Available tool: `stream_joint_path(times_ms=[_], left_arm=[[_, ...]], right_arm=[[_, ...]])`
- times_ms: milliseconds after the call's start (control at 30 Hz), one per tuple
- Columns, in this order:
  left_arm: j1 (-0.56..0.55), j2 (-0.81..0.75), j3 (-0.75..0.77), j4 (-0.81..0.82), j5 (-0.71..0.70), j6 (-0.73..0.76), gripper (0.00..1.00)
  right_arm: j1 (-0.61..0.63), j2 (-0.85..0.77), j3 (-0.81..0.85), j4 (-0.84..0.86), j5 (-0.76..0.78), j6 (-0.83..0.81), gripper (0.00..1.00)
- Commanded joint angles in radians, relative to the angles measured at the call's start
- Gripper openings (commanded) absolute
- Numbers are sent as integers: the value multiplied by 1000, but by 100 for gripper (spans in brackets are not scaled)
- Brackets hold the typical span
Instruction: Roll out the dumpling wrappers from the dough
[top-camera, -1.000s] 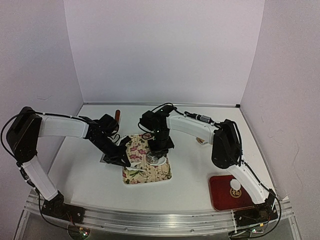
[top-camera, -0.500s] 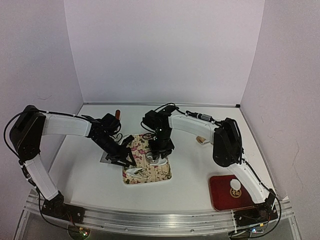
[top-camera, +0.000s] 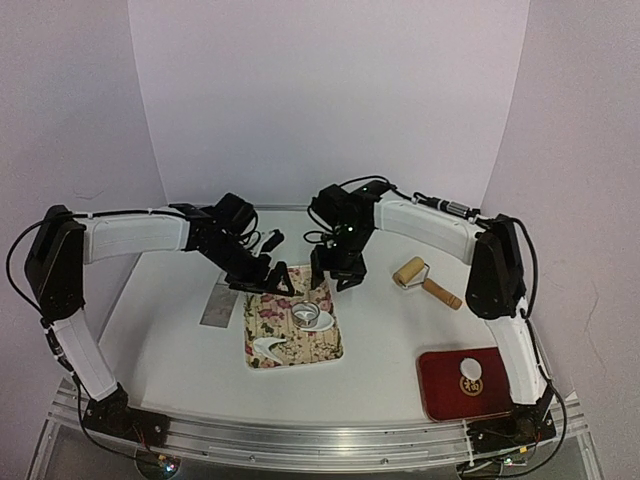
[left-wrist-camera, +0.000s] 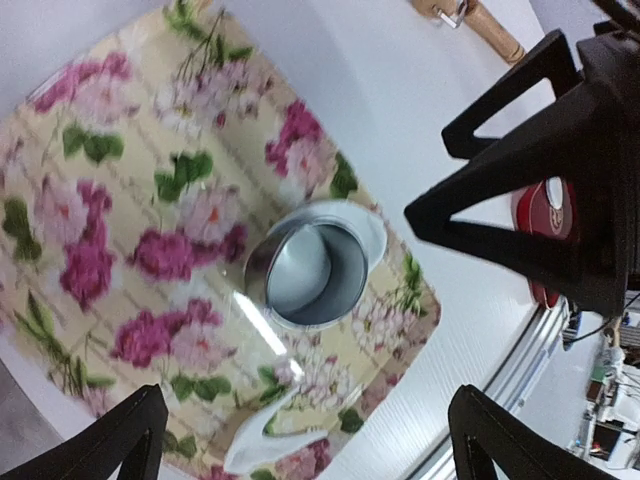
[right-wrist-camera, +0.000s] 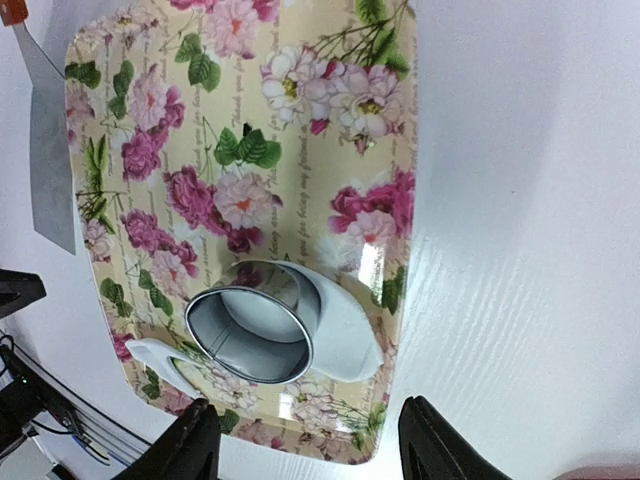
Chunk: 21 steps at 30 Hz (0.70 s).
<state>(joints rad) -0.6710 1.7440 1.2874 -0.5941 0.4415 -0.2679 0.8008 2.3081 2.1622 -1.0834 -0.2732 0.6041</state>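
While looking down from overhead, take in first the white bench (top-camera: 400, 330), smooth with a faint grain. Over it, two white-shelled, black-jointed arms: left arm (top-camera: 130, 232) folded in from the left, right arm (top-camera: 430, 222) from the right, wrists nearly meeting above the far edge of the floral tray (top-camera: 300, 352). Both sets empty: left jaws spread wide over the tray's far-left corner, right jaws likewise parted over its far edge, gripping nothing. Tray itself: a rounded rectangle, glossy, cream printed with pink blooms and green leaves, long axis running near to far. Toward the near-right corner, well apart, a dark red tray (top-camera: 440, 402), glossy and rounded at the corners. Behind that, a rolling pin (top-camera: 410, 272) of pale wood, lying flat, long axis slanting from far left to near right, handle at the near-right end. Just left of the floral tray, a flat grey metal scraper (top-camera: 218, 303). On the floral tray, toward its right side, a ring cutter (top-camera: 310, 316): short, thin-walled, shiny steel, standing on its rim atop a soft white dough sheet (right-wrist-camera: 345, 338) sticking out from under it on one side. Cannot tell whether a cut disc sits inside. Near the tray's near-left corner, a thin crescent dough scrap (top-camera: 266, 345), long axis roughly left to right. Smallest: one dumpling wrapper (top-camera: 470, 369), matte white, thin, lying flat on the red tray; round, so no long axis and no pointing end.
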Motion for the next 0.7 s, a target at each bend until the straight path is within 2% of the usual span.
stream_joint_path(times_ms=[0, 133, 333, 500, 667], left_arm=[[-95, 119, 178, -56, -196, 60, 100], [-117, 225, 291, -100, -245, 16, 100], [-137, 332, 393, -137, -226, -24, 99], [-159, 398, 444, -173, -224, -22, 100], [-170, 436, 462, -201, -215, -10, 100]], right_arm=[[-41, -115, -166, 87, 4, 59, 66], [-62, -186, -283, 122, 41, 100, 75], [-94, -268, -427, 163, 74, 152, 86], [-104, -298, -472, 178, 79, 162, 91], [-107, -293, -476, 185, 65, 161, 91]])
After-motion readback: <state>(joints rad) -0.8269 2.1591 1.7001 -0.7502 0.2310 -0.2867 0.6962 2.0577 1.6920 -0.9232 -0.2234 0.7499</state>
